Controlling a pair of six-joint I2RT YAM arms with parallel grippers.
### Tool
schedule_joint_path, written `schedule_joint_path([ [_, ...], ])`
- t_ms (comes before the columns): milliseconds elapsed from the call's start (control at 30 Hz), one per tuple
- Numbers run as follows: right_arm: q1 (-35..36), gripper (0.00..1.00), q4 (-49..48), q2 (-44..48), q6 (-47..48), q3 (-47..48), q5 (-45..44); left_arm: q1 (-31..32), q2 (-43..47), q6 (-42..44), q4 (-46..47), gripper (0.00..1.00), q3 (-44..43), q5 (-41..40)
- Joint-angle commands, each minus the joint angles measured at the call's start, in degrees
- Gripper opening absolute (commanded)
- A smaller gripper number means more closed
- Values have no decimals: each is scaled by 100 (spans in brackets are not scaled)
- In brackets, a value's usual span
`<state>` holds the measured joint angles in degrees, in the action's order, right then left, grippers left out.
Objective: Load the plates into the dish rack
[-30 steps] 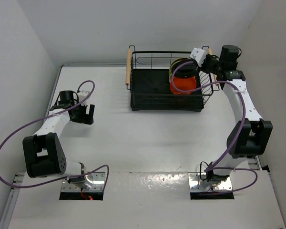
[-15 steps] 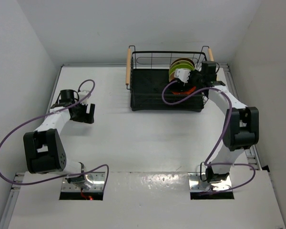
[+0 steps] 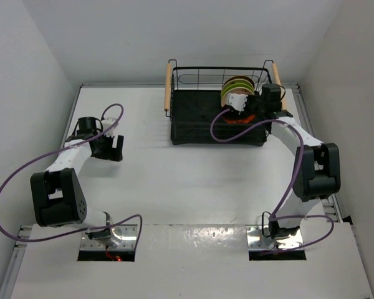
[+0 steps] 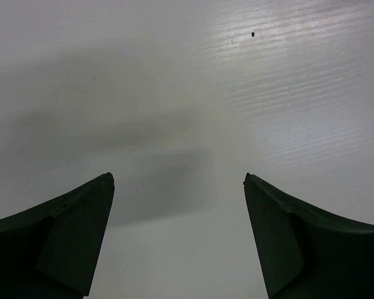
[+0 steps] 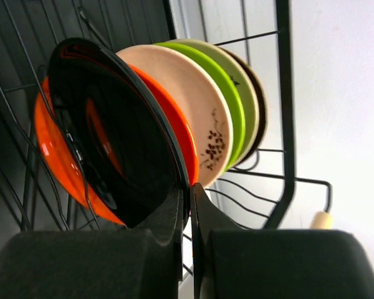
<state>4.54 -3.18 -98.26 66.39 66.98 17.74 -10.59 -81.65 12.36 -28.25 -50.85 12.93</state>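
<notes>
Moved since a second ago: the right arm is now reaching down into the right end of the dish rack [image 3: 196, 118], where earlier it was hanging above that end. The left arm is keeping its place.

Container: the dish rack, black wire over a dark tray base, is sitting at the far middle of the tabletop [image 3: 174, 180], with a wooden handle [image 3: 169, 87] at each short end.

Contents: six plates are standing on edge in a tight row at the rack's right end. Listed from the right wrist camera outward:
- black plate [image 5: 112, 137], glossy
- orange plate [image 5: 53, 156], lying close against the black one
- beige plate [image 5: 187, 93], with a dark speckled patch
- lime green plate [image 5: 237, 124]
- pale plate [image 5: 250, 106]
- dark-rimmed plate [image 5: 262, 118], showing only its edge

Right tool [image 5: 188, 199]: it is pinching the black plate's lower rim, with its fingers drawn narrow.

Left tool [image 4: 177, 180]: it is hovering spread wide over the tabletop at the left, gripping nothing, well apart from the rack.
</notes>
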Motion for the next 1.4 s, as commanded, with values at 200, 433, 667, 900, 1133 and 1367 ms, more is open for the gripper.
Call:
schedule_joint_path([
  [200, -67, 0, -518, 1097, -100, -167, 379, -66, 88, -76, 39, 90, -136, 157],
  [433, -145, 0, 211, 1081, -47, -124, 625, -66, 140, -76, 39, 90, -136, 157],
  [667, -339, 0, 1047, 606, -214, 421, 1012, -66, 140, -76, 39, 90, -136, 157],
  [900, -313, 0, 415, 413, -363, 342, 574, -66, 140, -76, 39, 90, -136, 157],
  [1133, -208, 0, -262, 465, -504, 193, 178, -66, 140, -76, 39, 90, -136, 157],
  [1367, -198, 0, -104, 465, -469, 202, 256, -66, 140, -23, 39, 90, -136, 157],
])
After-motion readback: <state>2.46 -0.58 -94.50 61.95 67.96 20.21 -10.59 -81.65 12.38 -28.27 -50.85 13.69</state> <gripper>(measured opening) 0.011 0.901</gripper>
